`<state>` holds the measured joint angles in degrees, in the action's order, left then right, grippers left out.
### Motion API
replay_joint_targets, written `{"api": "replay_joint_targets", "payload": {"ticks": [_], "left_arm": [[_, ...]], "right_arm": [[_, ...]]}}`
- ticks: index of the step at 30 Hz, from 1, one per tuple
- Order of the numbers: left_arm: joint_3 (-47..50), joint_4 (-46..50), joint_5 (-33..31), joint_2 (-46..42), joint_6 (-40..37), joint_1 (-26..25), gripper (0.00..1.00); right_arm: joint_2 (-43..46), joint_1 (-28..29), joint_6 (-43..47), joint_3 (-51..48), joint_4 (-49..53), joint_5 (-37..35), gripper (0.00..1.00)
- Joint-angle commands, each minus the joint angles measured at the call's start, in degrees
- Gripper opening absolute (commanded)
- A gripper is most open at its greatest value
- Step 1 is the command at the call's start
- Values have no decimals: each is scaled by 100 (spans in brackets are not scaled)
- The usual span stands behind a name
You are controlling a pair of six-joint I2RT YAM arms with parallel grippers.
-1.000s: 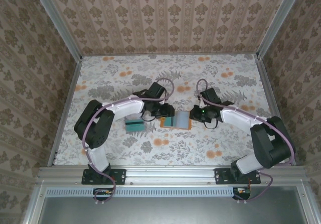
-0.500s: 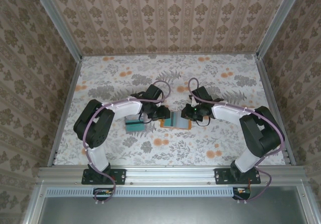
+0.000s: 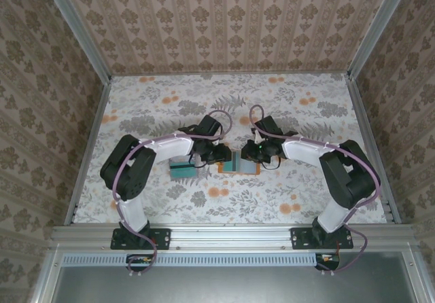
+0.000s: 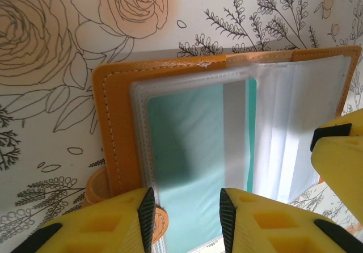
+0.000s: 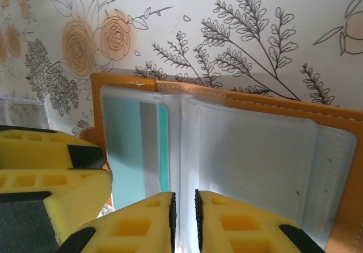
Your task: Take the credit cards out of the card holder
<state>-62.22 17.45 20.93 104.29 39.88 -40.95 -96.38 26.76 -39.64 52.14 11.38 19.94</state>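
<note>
The orange-tan card holder (image 3: 239, 163) lies open on the floral table, its clear sleeves facing up (image 4: 116, 128) (image 5: 272, 102). A teal credit card (image 4: 193, 151) (image 5: 125, 139) with a grey stripe sits inside the left sleeve. My left gripper (image 3: 221, 153) (image 4: 187, 213) is open, its pads straddling that card's near edge. My right gripper (image 3: 250, 153) (image 5: 184, 213) is closed to a thin gap on the white sleeve pages at the holder's middle fold. One other credit card (image 3: 182, 169), teal with a dark stripe, lies on the table left of the holder.
The two grippers stand close together over the holder; the right gripper's yellow finger (image 4: 340, 162) shows in the left wrist view and the left one's fingers (image 5: 51, 179) in the right wrist view. Patterned walls (image 3: 224, 24) enclose the table.
My right arm has swung left, bringing its gripper from beside the holder's right edge onto the holder's middle. The left gripper has hardly moved.
</note>
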Motion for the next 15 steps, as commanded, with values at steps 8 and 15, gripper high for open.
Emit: {"api": "replay_joint_targets", "payload": {"ticks": [8,15], "left_arm": [[98,23,-10,56,73,-40,38],[84,26,-10,74,87,-88,39]], "right_arm": [[-457,34,145,28,493,-314,21],[-584,180,149,226,490,-254,21]]}}
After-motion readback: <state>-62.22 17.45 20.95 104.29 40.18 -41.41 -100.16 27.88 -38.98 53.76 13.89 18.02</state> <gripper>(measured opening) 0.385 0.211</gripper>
